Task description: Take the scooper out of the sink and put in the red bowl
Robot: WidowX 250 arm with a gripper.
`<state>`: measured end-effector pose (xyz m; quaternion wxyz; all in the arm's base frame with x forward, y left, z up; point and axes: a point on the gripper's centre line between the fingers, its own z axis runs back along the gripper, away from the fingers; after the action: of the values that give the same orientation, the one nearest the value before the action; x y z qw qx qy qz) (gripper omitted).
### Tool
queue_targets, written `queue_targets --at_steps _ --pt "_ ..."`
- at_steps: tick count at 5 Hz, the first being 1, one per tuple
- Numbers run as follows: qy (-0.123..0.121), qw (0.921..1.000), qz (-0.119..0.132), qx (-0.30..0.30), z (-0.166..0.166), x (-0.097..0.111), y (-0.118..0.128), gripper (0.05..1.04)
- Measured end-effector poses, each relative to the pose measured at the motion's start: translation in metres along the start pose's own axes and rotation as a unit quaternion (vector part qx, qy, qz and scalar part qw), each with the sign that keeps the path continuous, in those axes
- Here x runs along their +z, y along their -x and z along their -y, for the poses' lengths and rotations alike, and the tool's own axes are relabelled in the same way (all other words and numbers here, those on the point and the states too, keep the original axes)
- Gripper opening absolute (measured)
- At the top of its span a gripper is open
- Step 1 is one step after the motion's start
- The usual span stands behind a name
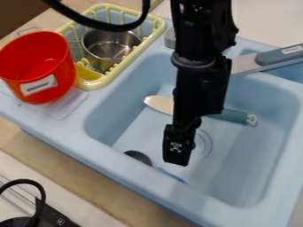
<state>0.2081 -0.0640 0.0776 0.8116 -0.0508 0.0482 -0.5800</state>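
Though we can't tell if our tool (pixel 179 146) is open or closed, it overhangs the sink (pixel 106 153) on beige tabletop (pixel 77 173).

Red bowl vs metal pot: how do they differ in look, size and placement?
- Colour/finish: the red bowl is plain bright red; the metal pot is shiny silver-grey.
- Size: the red bowl looks wider and bigger overall than the metal pot.
- Placement: the metal pot sits inside the yellow rack; the red bowl stands outside, beside it.

Shared: both have round, open mouths facing up.
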Motion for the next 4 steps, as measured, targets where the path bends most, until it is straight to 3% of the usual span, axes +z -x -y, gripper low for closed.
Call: queue_targets --at_steps 1,2,4 --pt "-0.011 0.9997 -0.019 -0.012 0.005 -0.011 0.002 0.999" --pt "0.009 0.9998 -0.015 -0.01 0.014 -0.011 0.006 0.999" --pt "0.01 0.9999 -0.002 -0.007 0.014 -0.023 0.014 0.999"
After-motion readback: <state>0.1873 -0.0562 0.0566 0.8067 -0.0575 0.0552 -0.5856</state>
